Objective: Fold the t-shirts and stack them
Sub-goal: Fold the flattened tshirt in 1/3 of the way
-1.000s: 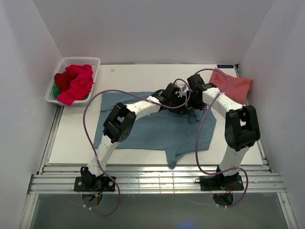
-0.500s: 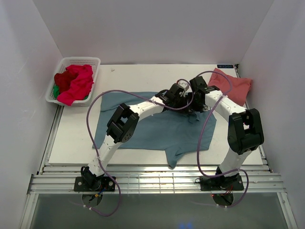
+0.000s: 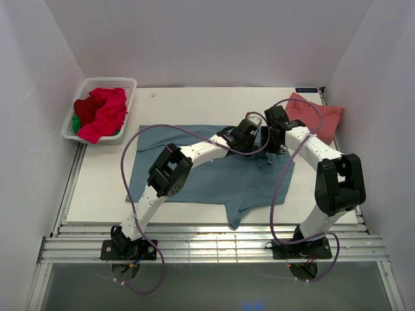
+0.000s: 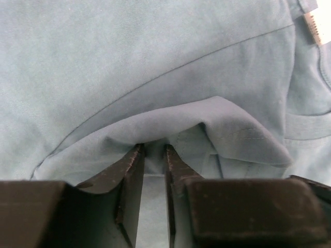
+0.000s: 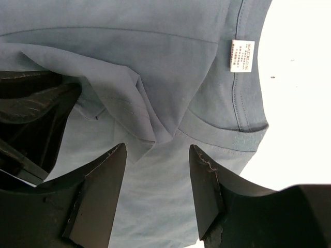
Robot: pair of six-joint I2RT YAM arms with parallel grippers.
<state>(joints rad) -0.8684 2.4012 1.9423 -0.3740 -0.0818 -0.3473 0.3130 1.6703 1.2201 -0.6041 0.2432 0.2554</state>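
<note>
Early | teal shirt point(image 3: 214, 175) spread, unfolded | left gripper point(image 4: 153, 149) narrow on its fold | right gripper point(image 5: 156, 150) wide, empty | pink shirt point(image 3: 314, 118) aside, red shirts point(image 3: 104, 115) in basket point(image 3: 110, 81)

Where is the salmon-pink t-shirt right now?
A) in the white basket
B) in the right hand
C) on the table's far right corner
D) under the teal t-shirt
C: the salmon-pink t-shirt lies in the far right corner of the table, outside the basket; the right hand stands open over the teal t-shirt.
</note>
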